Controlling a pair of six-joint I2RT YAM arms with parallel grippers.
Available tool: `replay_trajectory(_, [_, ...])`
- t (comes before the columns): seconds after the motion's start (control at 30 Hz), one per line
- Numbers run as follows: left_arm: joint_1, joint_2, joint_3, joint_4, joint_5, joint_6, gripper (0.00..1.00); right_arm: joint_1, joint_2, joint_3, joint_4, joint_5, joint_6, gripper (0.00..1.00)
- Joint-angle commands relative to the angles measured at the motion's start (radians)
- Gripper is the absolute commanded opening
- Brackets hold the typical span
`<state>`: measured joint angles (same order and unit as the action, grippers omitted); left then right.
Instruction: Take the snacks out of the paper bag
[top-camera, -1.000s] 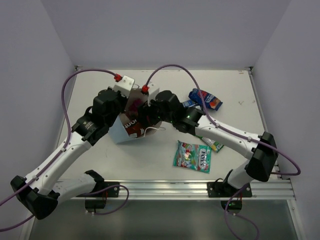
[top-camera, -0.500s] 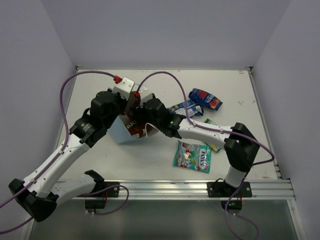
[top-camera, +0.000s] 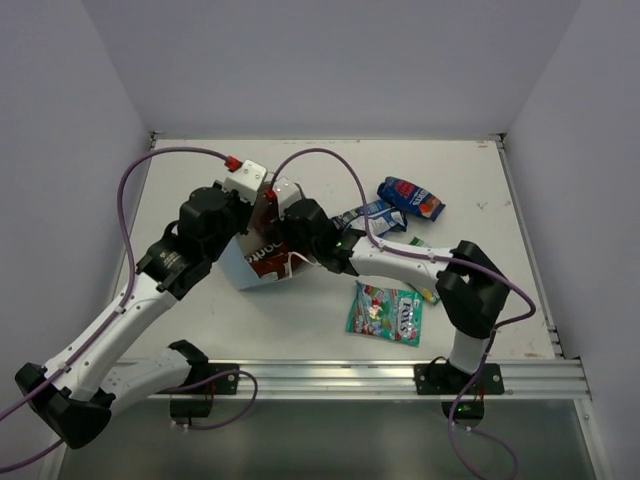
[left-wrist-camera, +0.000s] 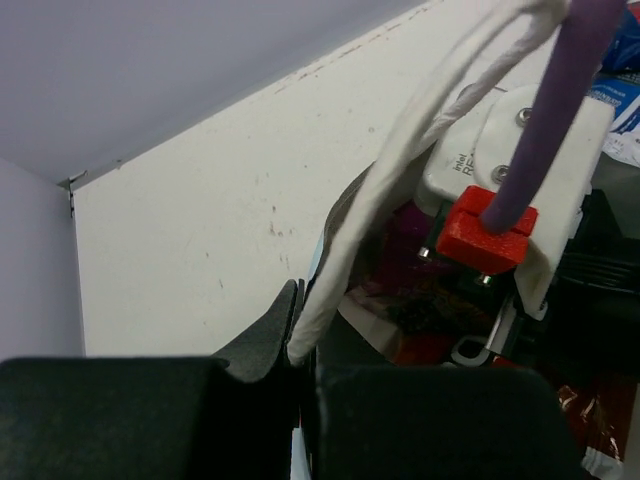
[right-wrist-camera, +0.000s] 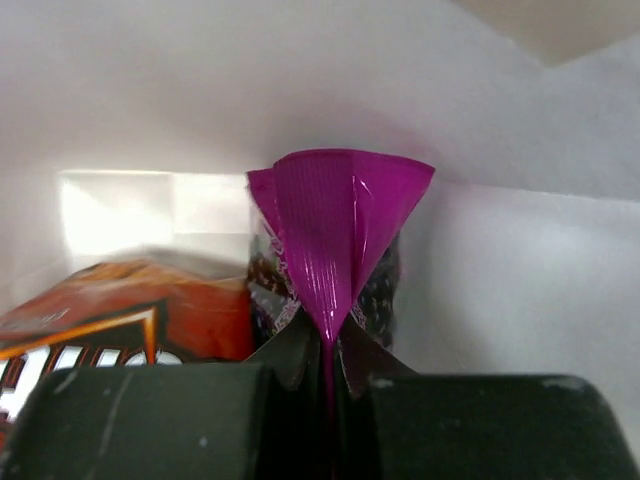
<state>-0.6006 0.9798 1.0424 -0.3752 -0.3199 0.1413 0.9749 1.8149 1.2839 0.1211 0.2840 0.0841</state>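
1. Right gripper: inside paper bag, jaws pinched on top seal of magenta-purple packet.
2. Red-orange Doritos packet: just left of that gripper, in bag.
3. Left gripper: clamped on bag rim beside white handle.

"What is resting on the white counter?"

"The light-blue paper bag is sitting left of centre. To its right are lying a teal packet, a green-yellow packet, a blue-white packet and a dark-blue-and-red packet."
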Motion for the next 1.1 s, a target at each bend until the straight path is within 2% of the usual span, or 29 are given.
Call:
replay_trajectory(0.0, [0.005, -0.021, -0.013, 0.075, -0.01, -0.022, 0.0, 0.002, -0.193, 0.034, 0.04, -0.086, -0.046, 0.0])
replay_trajectory(0.27, [0.005, -0.006, 0.005, 0.059, -0.004, -0.058, 0.0, 0.005, -0.341, 0.084, -0.029, -0.258, -0.017, 0.0])
replay_trajectory(0.5, [0.004, 0.0, 0.015, 0.045, 0.027, -0.083, 0.0, 0.007, -0.384, 0.114, -0.018, -0.278, 0.008, 0.0])
replay_trajectory(0.63, [0.005, 0.002, 0.018, 0.03, -0.001, -0.1, 0.0, 0.005, -0.4, 0.155, -0.046, -0.232, -0.006, 0.0])
replay_trajectory(0.8, [0.016, 0.056, 0.045, -0.05, -0.155, -0.164, 0.0, 0.004, -0.485, 0.186, -0.107, -0.135, -0.038, 0.0])
replay_trajectory(1.07, [0.126, 0.085, 0.059, -0.076, -0.137, -0.259, 0.0, -0.064, -0.667, 0.201, -0.264, 0.01, -0.015, 0.0])
